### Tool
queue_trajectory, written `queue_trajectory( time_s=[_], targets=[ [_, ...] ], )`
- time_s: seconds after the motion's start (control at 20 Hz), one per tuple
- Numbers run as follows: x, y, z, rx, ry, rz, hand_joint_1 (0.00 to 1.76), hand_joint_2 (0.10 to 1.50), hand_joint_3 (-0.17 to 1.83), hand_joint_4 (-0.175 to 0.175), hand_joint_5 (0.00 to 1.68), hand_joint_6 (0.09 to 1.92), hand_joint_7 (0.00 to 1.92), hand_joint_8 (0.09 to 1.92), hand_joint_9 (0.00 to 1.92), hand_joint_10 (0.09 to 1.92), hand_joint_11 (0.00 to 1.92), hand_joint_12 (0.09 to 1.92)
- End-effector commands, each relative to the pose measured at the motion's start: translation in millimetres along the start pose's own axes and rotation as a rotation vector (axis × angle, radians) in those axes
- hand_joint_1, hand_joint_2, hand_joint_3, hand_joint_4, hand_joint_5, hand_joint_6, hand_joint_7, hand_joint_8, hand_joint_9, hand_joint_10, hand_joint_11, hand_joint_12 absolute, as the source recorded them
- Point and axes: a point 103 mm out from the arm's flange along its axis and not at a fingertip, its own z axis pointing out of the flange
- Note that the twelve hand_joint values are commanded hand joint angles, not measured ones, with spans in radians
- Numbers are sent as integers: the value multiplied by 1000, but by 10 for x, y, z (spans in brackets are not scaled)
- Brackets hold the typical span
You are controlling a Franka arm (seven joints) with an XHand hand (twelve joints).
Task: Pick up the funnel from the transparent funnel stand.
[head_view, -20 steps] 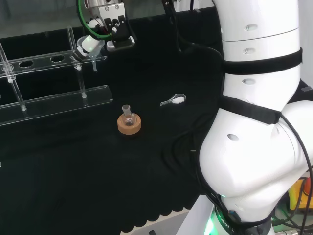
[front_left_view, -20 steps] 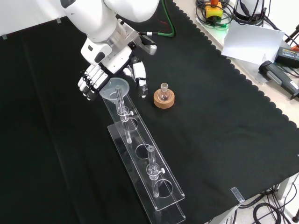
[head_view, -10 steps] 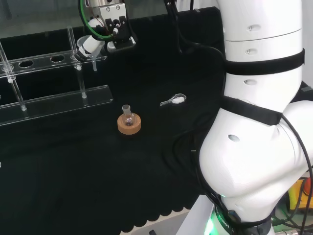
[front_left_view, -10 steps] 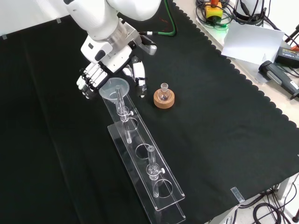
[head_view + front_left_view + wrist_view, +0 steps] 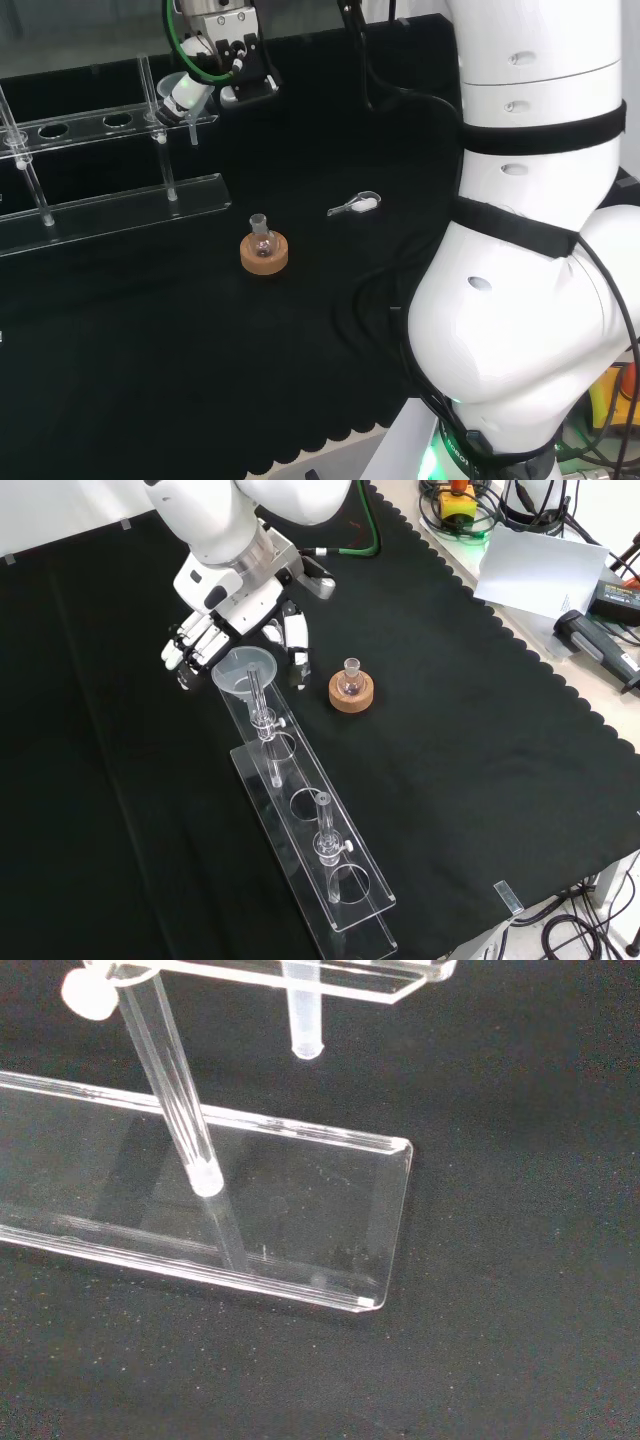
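Holding robot hand (image 5: 215, 640) nearly still, fingers spread either side of funnel (image 5: 245, 672). Funnel still sitting in stand (image 5: 330, 880); not yet gripping.

Clear funnel (image 5: 246, 672) sits upright in the end hole of the transparent funnel stand (image 5: 318, 865), wide mouth up, stem (image 5: 303, 1020) hanging through the top shelf, tip above the base plate, not touching it. Stand: long clear two-tier rack, round holes on top, thin posts, lying on the black cloth.
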Motion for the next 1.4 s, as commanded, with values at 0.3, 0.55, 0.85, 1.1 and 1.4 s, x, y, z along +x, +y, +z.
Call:
queue_trajectory(
  time_s=[0.3, 0.55, 0.85, 1.1, 1.4],
  targets=[
    [330, 170, 365, 9, -155, 12, 542, 702, 16, -72, 5, 87, 256, 189, 95, 109, 8, 87],
    [120, 231, 426, -3, -99, 15, 536, 702, 14, -70, 40, 87, 235, 401, 6, 582, 0, 432],
    [-183, 234, 403, -20, -50, 10, 536, 703, 14, -70, 49, 87, 227, 453, 0, 744, 0, 533],
    [-275, 226, 378, -24, -41, 16, 547, 709, 17, -70, 51, 87, 228, 468, 0, 786, 0, 551],
    [-293, 248, 303, -43, -35, 21, 551, 714, 19, -70, 48, 87, 206, 464, 0, 798, 0, 553]
  ],
)
